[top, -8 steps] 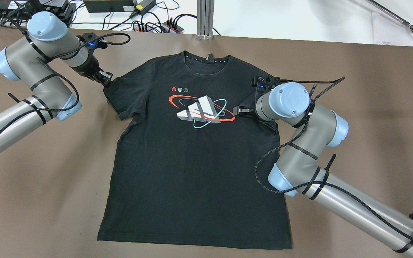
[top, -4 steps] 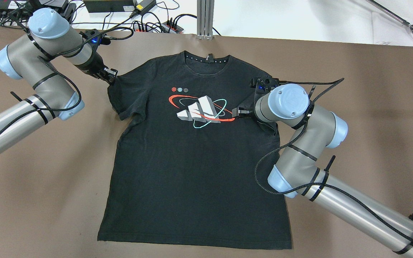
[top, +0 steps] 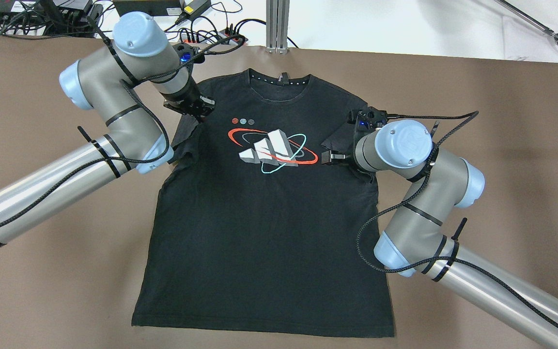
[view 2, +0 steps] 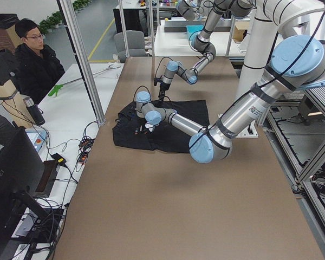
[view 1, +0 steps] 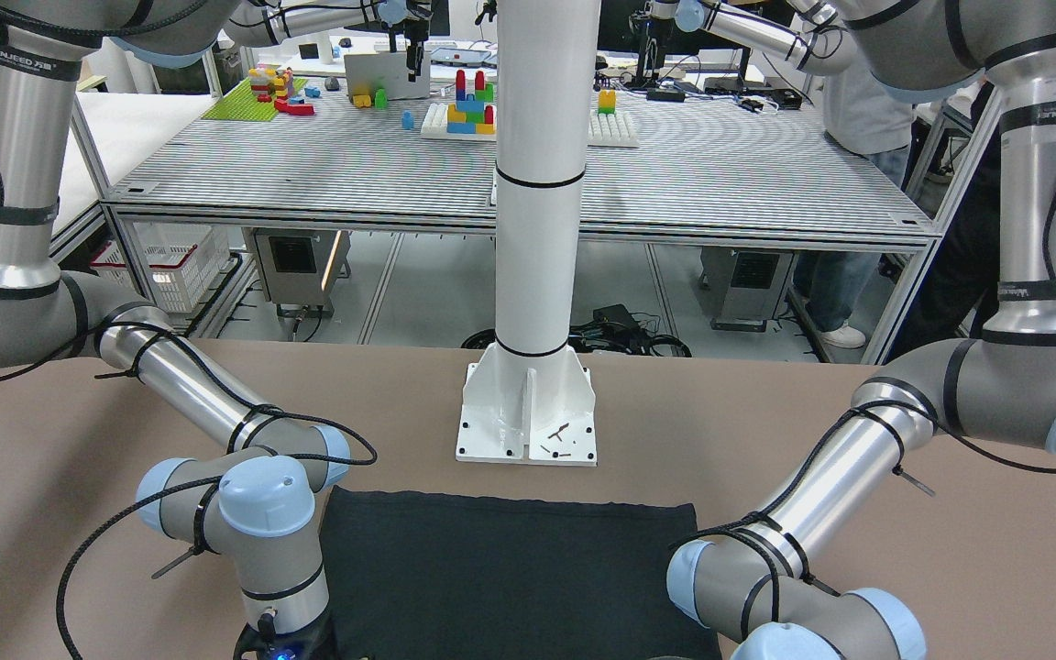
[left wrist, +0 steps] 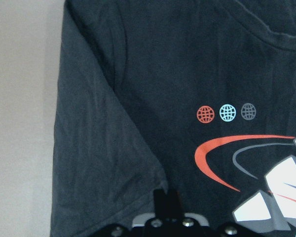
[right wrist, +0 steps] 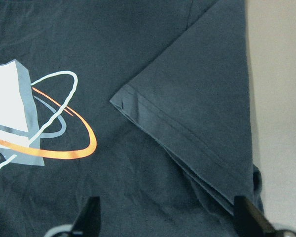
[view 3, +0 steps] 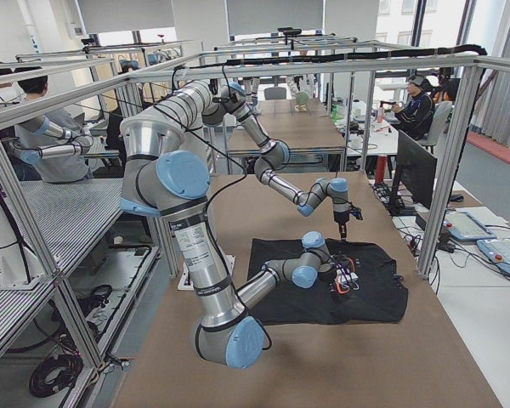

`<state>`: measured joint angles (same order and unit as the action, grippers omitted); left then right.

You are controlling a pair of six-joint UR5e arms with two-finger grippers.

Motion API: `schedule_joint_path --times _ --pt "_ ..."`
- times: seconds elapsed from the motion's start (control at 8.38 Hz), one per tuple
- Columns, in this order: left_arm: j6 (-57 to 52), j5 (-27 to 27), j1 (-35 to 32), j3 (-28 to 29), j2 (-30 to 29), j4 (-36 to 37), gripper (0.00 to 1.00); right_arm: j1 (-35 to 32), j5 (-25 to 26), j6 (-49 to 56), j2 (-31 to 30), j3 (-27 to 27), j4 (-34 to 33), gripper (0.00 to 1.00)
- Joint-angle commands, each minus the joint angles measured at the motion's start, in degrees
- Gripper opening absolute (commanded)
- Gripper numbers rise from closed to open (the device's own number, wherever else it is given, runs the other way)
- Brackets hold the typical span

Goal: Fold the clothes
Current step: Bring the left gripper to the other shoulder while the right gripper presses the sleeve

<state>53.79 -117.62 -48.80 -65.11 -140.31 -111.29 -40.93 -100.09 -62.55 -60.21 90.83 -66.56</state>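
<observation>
The shirt (top: 259, 232) is soft, matt black cloth with stitched hems; its print (top: 265, 151) looks smooth and flat. The counter (top: 502, 121) has a matt brown, faintly grainy covering. The arm tubes (top: 41, 189) are satiny bare metal, and their joint caps (top: 407, 140) are smooth pale-blue plastic.

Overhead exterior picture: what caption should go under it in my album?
Left claw pinches one sleeve of the black T-shirt; right claw hangs open over the other, folded in.

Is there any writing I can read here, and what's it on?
"HUAWEI": on the dark monitor's back, exterior left view.
Black band on the right arm: lettering too blurred to read.
T-shirt: graphic print only, no words; neck tag too small to read.
</observation>
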Motion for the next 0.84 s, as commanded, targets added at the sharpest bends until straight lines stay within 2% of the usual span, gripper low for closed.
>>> schedule_joint_path --times 0.0,0.12,0.36,0.48,0.6,0.72 --pt "2.62 5.45 2.38 0.16 0.48 0.02 0.32 0.06 -0.02 -0.03 -0.88 0.93 -0.06 0.95" --pt "4.81 7.21 3.18 0.33 0.3 0.02 0.89 0.06 -0.02 -0.03 -0.88 0.93 -0.06 0.95" --pt "7.11 7.32 3.1 -0.97 0.04 0.19 0.93 0.23 -0.02 -0.11 -2.01 2.49 -0.15 0.95" --pt "12.34 7.14 3.62 -5.77 1.17 0.8 0.93 1.54 0.07 -1.77 -4.46 6.34 -1.28 0.95" --pt "16.57 7.14 5.45 -11.82 5.53 0.72 0.93 2.33 0.5 -7.7 -6.31 11.34 -6.08 0.95" --pt "19.22 7.49 6.86 -20.15 11.58 0.72 0.93 7.3 4.94 -15.16 -8.15 18.26 -13.96 0.94"
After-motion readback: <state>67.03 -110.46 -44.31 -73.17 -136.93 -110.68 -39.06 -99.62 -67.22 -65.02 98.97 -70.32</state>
